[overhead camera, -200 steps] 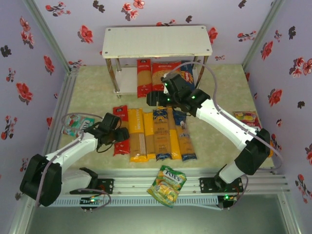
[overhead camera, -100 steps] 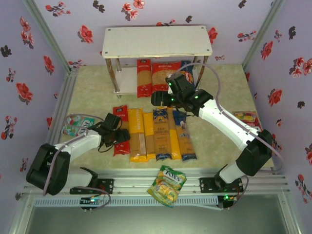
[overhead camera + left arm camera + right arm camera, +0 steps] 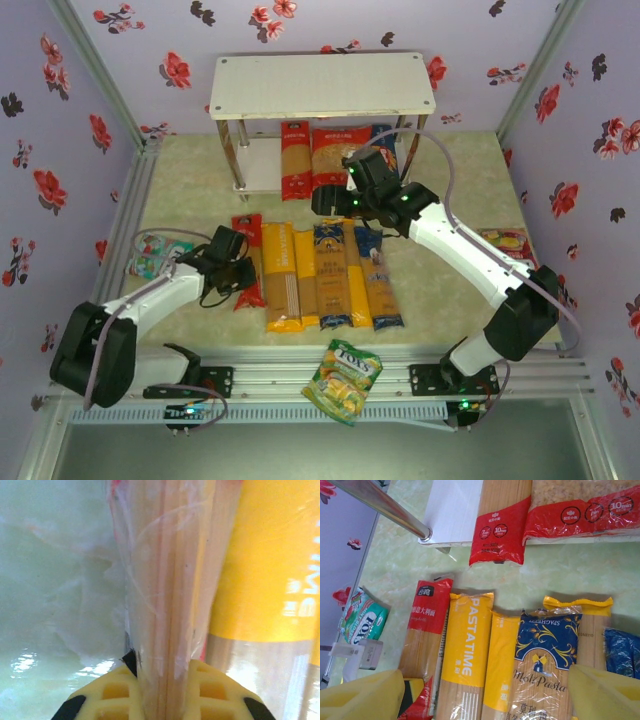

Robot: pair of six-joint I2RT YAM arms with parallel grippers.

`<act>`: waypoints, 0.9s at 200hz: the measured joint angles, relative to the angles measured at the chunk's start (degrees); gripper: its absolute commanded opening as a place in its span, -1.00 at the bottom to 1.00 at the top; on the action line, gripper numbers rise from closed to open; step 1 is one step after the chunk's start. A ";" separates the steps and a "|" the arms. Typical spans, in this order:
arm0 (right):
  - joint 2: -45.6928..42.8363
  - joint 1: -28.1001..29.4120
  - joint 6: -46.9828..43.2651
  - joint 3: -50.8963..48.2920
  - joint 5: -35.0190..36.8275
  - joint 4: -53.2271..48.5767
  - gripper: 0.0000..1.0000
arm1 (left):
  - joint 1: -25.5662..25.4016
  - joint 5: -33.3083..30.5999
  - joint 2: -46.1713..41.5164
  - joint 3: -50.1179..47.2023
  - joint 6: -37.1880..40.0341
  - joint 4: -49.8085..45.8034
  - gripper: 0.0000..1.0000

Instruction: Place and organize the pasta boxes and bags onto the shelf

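Several long pasta bags lie side by side on the table before the shelf (image 3: 322, 85). My left gripper (image 3: 238, 274) is shut on the red spaghetti bag (image 3: 246, 240) at the row's left end. In the left wrist view its yellow fingers (image 3: 220, 690) pinch that bag's clear part (image 3: 170, 580), next to a yellow pack (image 3: 265, 570). My right gripper (image 3: 326, 204) hangs open above the row's far ends, its fingertips (image 3: 362, 700) wide apart over the yellow PASTATIME bag (image 3: 467, 640) and a dark-blue spaghetti bag (image 3: 545, 655). A red spaghetti bag (image 3: 501, 530) and a wider red bag (image 3: 585, 510) lie on the shelf's lower board (image 3: 452, 512).
A green-yellow snack bag (image 3: 344, 380) lies on the front rail. At the left wall lies a small green-white FOX'S bag (image 3: 157, 252), and at the right a small red-yellow bag (image 3: 505, 240). A shiny shelf leg (image 3: 385, 507) stands close to my right gripper.
My left gripper has closed on the red spaghetti bag and the bag's near end has shifted. The right arm has drifted slightly to the right.
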 measured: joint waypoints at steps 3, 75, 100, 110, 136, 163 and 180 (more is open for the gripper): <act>0.00 0.00 0.00 -0.04 -0.02 0.09 0.71 | 0.00 0.11 -0.13 0.02 0.04 -0.15 -1.00; -1.33 -1.11 -0.20 -0.90 0.09 0.26 0.70 | 0.33 0.28 -5.33 5.84 1.75 -15.06 -1.00; -2.23 -2.12 -0.17 -1.77 0.50 0.31 0.71 | 0.33 0.87 -6.49 11.85 3.28 -18.60 -1.00; -2.49 -2.38 -0.17 -2.14 0.70 0.24 0.71 | 0.39 1.09 -6.71 14.40 3.93 -19.28 -1.00; -2.60 -2.73 -0.17 -2.49 0.92 0.22 0.70 | 1.07 1.31 -6.71 19.19 5.79 -19.61 -1.00; -2.60 -2.86 -0.20 -2.49 0.92 0.15 0.70 | 2.67 1.73 -5.29 20.98 7.32 -18.03 -1.00; -2.60 -3.21 -0.22 -2.49 1.03 -0.07 0.70 | 3.78 2.03 -2.34 21.73 8.00 -15.89 -1.00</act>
